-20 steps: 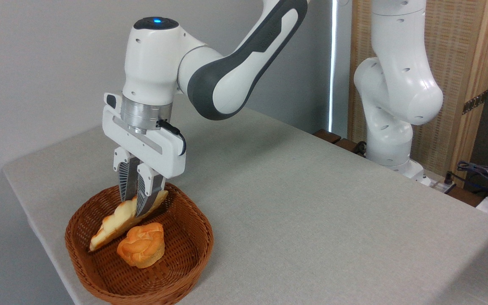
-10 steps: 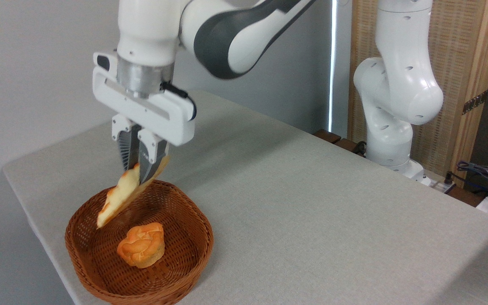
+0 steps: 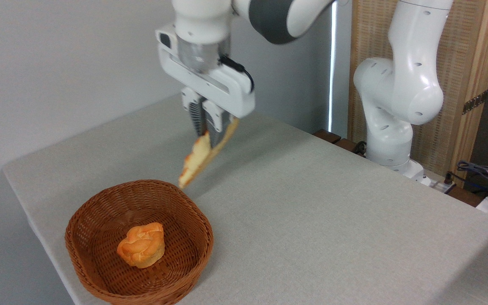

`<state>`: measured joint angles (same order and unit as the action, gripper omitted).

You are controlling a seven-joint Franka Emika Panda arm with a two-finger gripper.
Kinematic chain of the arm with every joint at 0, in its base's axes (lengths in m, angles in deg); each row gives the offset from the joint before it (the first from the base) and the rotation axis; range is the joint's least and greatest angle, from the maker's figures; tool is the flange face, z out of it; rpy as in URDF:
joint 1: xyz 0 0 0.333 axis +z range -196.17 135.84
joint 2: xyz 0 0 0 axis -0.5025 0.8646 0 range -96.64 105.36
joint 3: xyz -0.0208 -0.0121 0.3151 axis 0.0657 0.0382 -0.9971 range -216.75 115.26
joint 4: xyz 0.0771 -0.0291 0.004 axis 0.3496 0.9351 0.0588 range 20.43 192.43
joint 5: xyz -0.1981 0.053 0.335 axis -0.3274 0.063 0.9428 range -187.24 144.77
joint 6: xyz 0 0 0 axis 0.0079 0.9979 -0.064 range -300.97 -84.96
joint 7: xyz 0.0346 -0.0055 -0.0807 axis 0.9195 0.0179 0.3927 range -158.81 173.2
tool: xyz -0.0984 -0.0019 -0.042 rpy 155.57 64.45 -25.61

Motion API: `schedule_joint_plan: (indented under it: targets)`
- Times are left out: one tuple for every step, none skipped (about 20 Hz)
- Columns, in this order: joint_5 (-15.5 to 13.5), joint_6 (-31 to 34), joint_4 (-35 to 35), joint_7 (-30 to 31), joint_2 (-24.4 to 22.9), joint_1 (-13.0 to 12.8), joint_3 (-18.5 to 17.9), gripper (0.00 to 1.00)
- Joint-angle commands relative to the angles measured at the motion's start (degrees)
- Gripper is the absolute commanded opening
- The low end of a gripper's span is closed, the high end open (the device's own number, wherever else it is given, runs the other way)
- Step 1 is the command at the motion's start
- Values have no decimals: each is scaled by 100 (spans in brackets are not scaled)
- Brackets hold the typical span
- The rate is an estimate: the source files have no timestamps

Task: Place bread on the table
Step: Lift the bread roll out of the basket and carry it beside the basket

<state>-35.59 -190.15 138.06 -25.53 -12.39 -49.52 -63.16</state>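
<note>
The long flat bread [image 3: 196,162], pale golden with browned ridges, hangs tilted in the air above the table [image 3: 311,220], its lower tip pointing down-left. My gripper [image 3: 209,137] is shut on its upper end. The bread is up and to the right of the wicker basket [image 3: 100,262], clear of its rim and well above the cloth.
A round orange bun [image 3: 141,245] lies inside the basket near the middle. The arm's white base [image 3: 392,127] stands at the table's far right edge, with cables [image 3: 485,173] beyond it. A wall runs behind the table on the left.
The gripper has lifted the bread out of the basket, then carried it up and to the right, over the cloth. The bun has stayed in place.
</note>
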Motion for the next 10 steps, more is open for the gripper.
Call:
schedule_joint_plan:
  targets:
    - [-111, -146, 624, -216, -233, -165, -68, 31]
    - [-111, -207, 695, -216, -215, -235, -68, 32]
    - [-128, -321, 800, -208, -215, -279, -68, 34]
    - [-181, -435, 853, -207, -206, -279, -59, 39]
    - [-329, -515, 888, -207, -198, -297, -68, 42]
    - [-461, -576, 906, -207, -198, -297, -59, 46]
    - [-497, -603, 906, -207, -198, -288, -68, 49]
    - [-498, -603, 906, -207, -198, -297, -68, 57]
    - [-498, -603, 906, -207, -198, -297, -68, 62]
    - [-489, -595, 915, -216, -189, -297, -68, 72]
